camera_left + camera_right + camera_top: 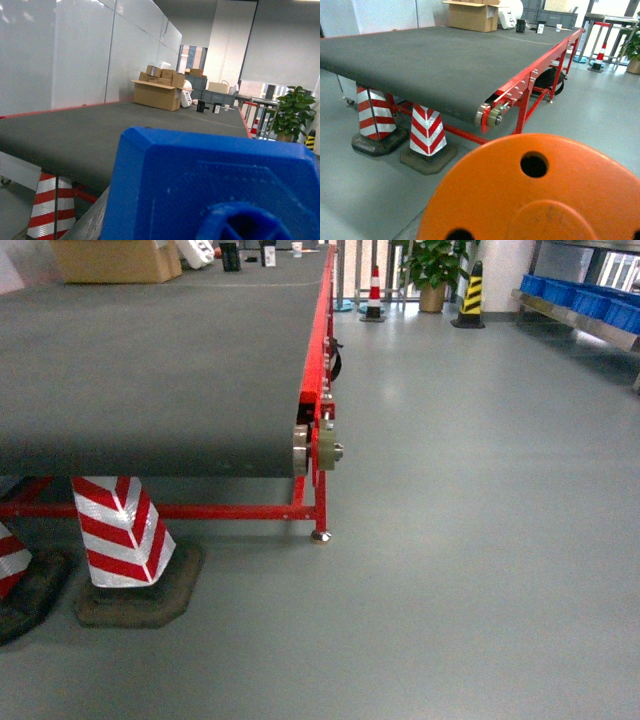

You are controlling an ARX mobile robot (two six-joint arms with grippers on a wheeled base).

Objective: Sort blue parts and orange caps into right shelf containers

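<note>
Crates (585,298), blue, line the shelf (590,322) at my head view's far right. A blue part (215,187) fills my left wrist view and an orange cap (530,190) my right. Neither gripper shows, so I cannot tell jaw states.

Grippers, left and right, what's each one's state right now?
Left: gripper itself unseen; blue plastic part fills its wrist view.
Right: gripper itself unseen; orange round cap fills its wrist view.

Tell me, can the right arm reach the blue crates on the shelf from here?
Probably not yet. In the head view the blue crates sit on the shelf far off at upper right, across open floor. Nothing blocks the way, but the base would likely need to drive closer.
</note>
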